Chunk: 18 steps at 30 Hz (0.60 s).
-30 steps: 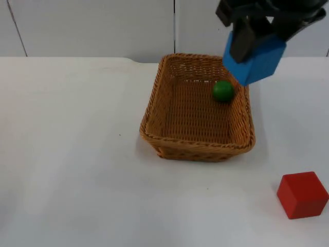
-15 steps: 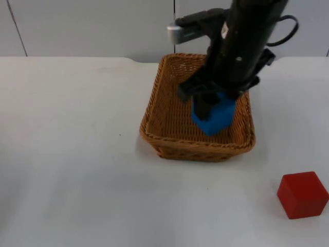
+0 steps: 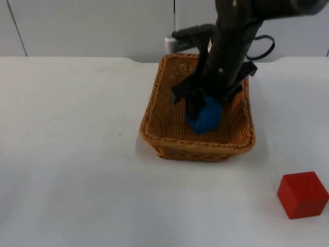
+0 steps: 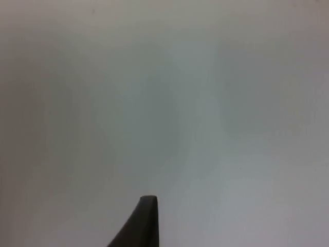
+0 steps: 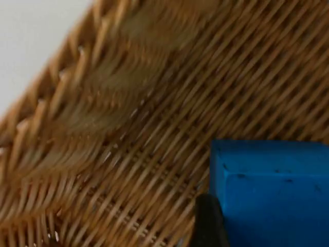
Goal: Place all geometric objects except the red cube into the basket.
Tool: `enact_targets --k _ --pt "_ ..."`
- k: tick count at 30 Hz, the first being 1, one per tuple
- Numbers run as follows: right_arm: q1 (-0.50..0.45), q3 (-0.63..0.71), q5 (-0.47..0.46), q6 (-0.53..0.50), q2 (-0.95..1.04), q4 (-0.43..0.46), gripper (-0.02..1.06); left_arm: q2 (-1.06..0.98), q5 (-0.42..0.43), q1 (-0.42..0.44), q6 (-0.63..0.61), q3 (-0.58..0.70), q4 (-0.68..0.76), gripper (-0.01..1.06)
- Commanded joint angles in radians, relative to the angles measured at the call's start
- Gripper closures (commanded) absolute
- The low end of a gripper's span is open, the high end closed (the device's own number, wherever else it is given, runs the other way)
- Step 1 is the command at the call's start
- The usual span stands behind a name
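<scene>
Right end effector point(image 3: 201, 114) is down inside the wicker basket point(image 3: 154, 121), fingers pinching the blue block point(image 3: 205, 116) — the block sits low in the basket's interior, near the front-middle of the woven floor, w/ the black arm rising straight up behind it and covering much of the basket's right half in the top view. Can't tell whether the block touches the weave or hangs just above it. Right wrist view: blue block point(image 5: 270, 193) close up, one dark fingertip point(image 5: 208, 224) pressed against its side, woven basket floor and slanted wall point(image 5: 103, 128) behind, a sliver of white desk point(image 5: 36, 41) past the rim. Basket stands upright on the white desk point(image 3: 72, 154), toward the back, near the grey partition wall point(image 3: 92, 25). Red cube point(image 3: 302, 194) rests on the desk well apart from the basket, at the front right, nothing touching it. Left end effector point(image 4: 146, 221): left wrist view gives one dark fingertip over bare desk point(image 4: 164, 103) — arm waits, and whether its fingers are spread or pressed together can't be told.
</scene>
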Motion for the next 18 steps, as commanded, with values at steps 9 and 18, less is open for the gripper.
enact_targets --k 9,18 --pt "0.001 -0.010 -0.052 0.009 0.010 0.038 0.37 -0.006 -0.002 0.002 -0.002 0.002 0.005 0.00" --pt "0.001 -0.010 -0.037 -0.010 -0.144 0.030 -0.01 -0.006 -0.002 0.002 -0.002 0.002 0.005 0.00"
